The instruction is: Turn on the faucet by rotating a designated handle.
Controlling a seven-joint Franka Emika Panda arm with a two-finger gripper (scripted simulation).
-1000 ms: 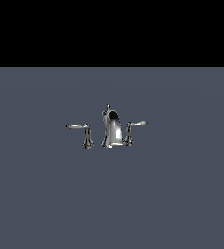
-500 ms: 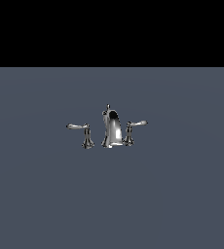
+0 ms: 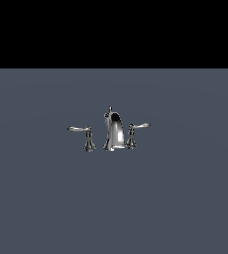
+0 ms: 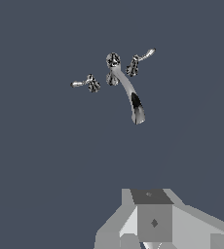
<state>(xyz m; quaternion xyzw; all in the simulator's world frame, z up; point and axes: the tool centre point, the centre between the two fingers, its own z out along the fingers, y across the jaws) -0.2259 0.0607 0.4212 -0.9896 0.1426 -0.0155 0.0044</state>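
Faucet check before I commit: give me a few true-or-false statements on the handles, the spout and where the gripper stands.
1. The spout stands between two lever handles. True.
2. The handle with the long, nearly level lever is on the exterior view's right. False: it is on the exterior view's left; the shorter upturned handle is on the right.
3. The gripper is clamped on a lever. False: in the wrist view it is well clear of the faucet, touching nothing.
4. The arm shows in the exterior view. False: only the faucet shows there.
5. The spout carries a small knob on top. True.

Bare simulated scene: chrome faucet (image 3: 111, 130) on grey floor (image 3: 185, 198).
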